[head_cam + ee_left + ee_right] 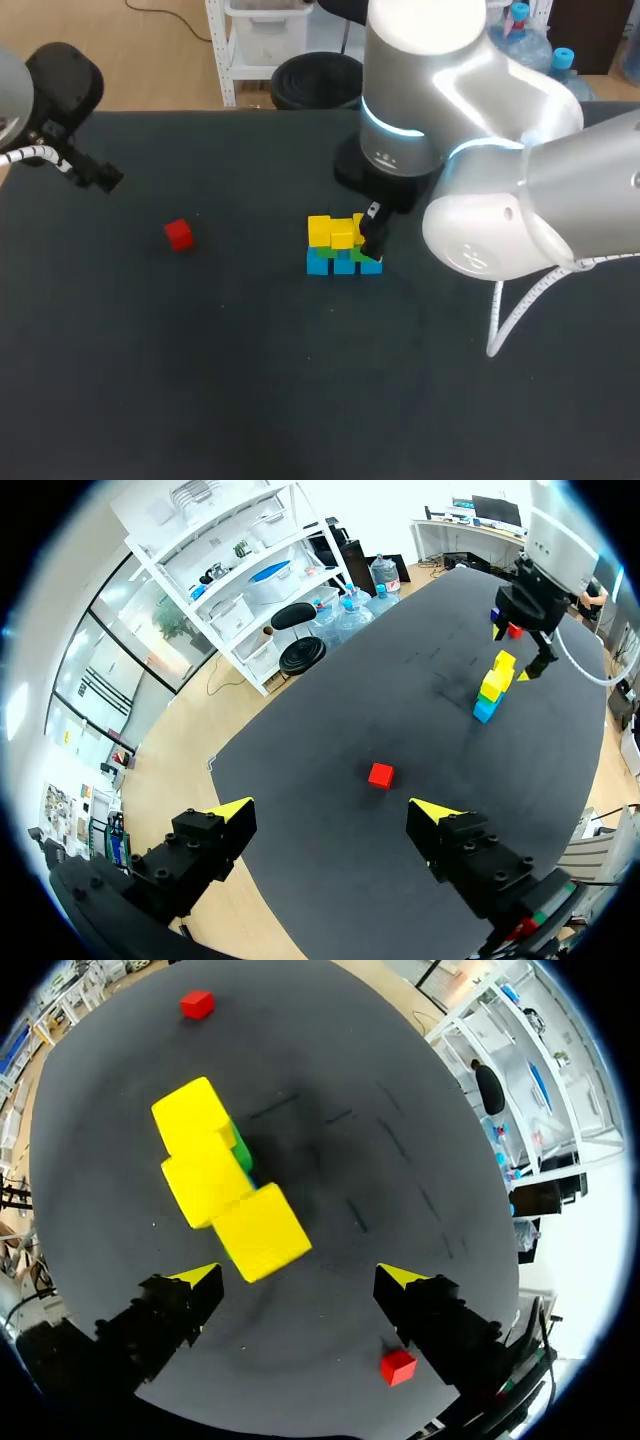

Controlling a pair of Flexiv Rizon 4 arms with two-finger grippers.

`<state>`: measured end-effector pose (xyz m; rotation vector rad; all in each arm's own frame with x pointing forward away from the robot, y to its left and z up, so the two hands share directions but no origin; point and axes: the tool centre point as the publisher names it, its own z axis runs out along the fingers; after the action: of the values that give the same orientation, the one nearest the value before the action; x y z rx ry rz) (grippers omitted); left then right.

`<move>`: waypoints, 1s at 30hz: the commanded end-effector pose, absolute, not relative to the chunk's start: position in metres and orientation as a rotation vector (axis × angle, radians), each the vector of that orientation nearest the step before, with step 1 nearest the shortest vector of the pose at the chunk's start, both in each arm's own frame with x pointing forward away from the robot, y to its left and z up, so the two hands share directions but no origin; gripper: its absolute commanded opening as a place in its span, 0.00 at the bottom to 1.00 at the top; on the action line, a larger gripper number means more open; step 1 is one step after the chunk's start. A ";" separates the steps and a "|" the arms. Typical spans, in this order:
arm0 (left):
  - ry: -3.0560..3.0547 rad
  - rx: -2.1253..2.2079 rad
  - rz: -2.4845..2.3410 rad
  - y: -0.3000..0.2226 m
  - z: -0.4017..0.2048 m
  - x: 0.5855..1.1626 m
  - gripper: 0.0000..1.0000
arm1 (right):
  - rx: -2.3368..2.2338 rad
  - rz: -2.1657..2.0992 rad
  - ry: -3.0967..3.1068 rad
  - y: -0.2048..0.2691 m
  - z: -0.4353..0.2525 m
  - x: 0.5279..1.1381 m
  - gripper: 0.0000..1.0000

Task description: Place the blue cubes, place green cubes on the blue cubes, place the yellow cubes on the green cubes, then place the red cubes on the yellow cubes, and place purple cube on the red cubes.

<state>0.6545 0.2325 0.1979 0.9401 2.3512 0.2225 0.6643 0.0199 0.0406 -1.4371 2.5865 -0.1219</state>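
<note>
the stack (343, 248), yellow-topped, stood mid-table under the right gripper (300, 1276), its fingers spread wide and empty; the left gripper (333, 808) was equally wide. a red cube (179, 234) lay to its left: judged light, rigid, smooth, best pinched across opposite faces.

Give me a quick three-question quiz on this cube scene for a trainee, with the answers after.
1. True or false: in the head view, the red cube rests on the yellow cubes.
2. Which colour is the bottom layer of the stack? A green, B blue, C purple.
3. In the right wrist view, how many yellow cubes show ahead of the right gripper?
Key: 1 false; 2 B; 3 three.
</note>
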 end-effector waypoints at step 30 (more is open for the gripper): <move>2.351 0.942 0.220 0.233 0.198 0.655 1.00 | -1.069 -0.592 2.419 0.004 0.117 0.613 1.00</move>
<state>0.6545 0.2325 0.1979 0.9402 2.3512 0.2224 0.6198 0.0070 0.1282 -1.1757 2.5157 -0.4050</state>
